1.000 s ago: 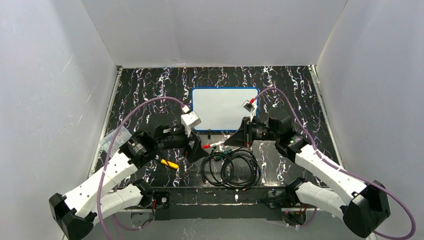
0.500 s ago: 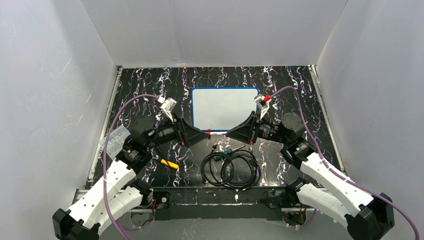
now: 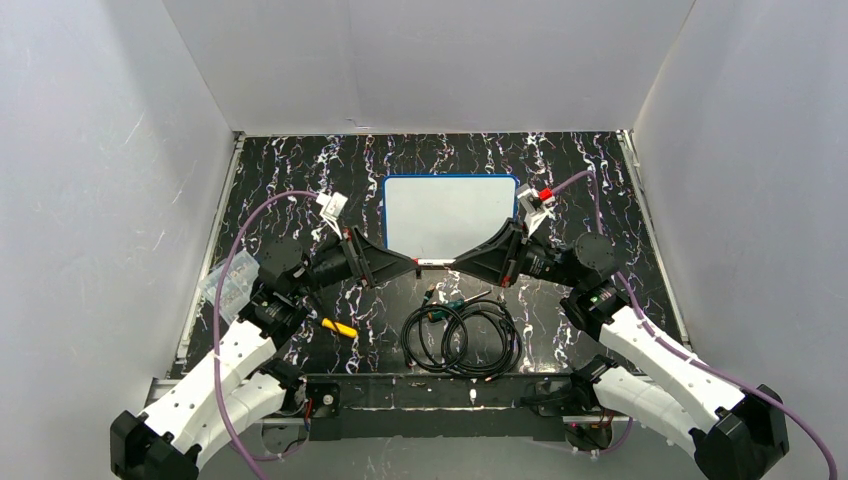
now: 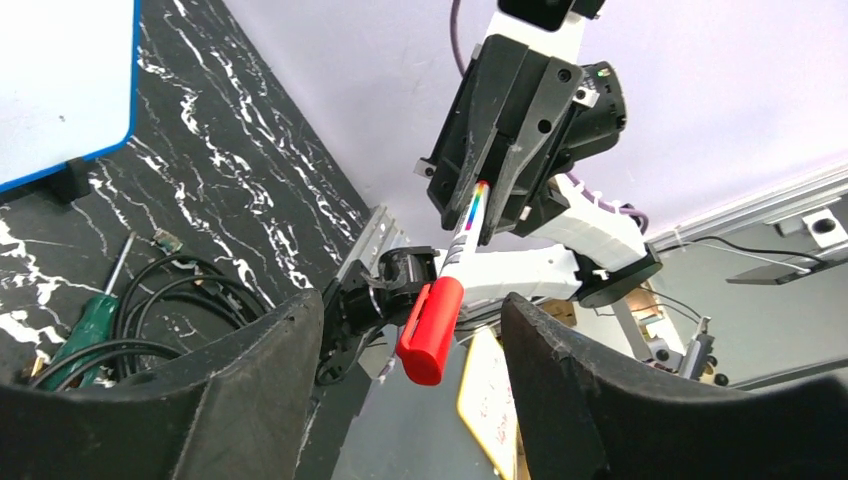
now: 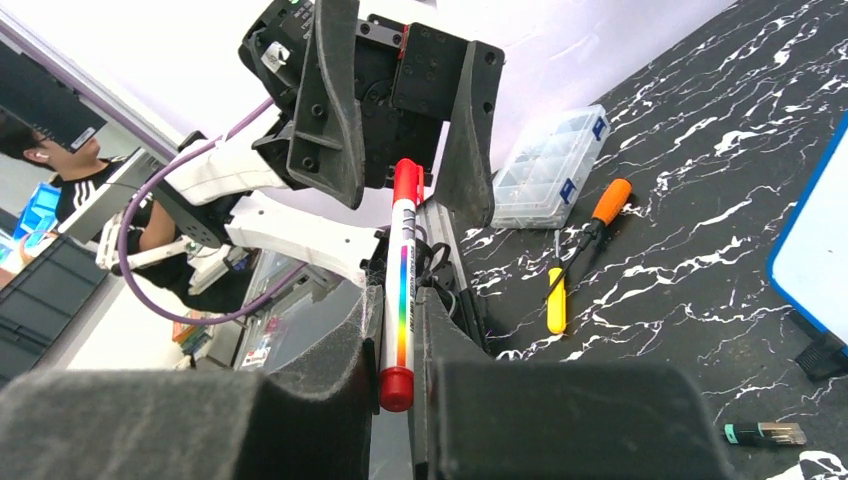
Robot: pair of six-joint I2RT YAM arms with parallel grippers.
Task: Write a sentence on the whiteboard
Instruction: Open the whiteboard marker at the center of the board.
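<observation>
Within the last second you had raised both grippers. The right gripper (image 3: 450, 264) pinched the white rainbow-striped marker (image 5: 403, 290), and the left gripper (image 4: 408, 302), jaws spread, flanked its red cap (image 4: 430, 335). Uncapping probably came next. The blue-framed rectangular whiteboard (image 3: 450, 215) lay blank on the black marbled tabletop (image 3: 290, 180), with white walls (image 3: 430, 60) around.

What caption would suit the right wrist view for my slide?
The right claw grips a red-capped marker, its cap inside the open left claw.

cable coil (image 3: 462, 342) lies before the whiteboard (image 3: 447, 212).
</observation>
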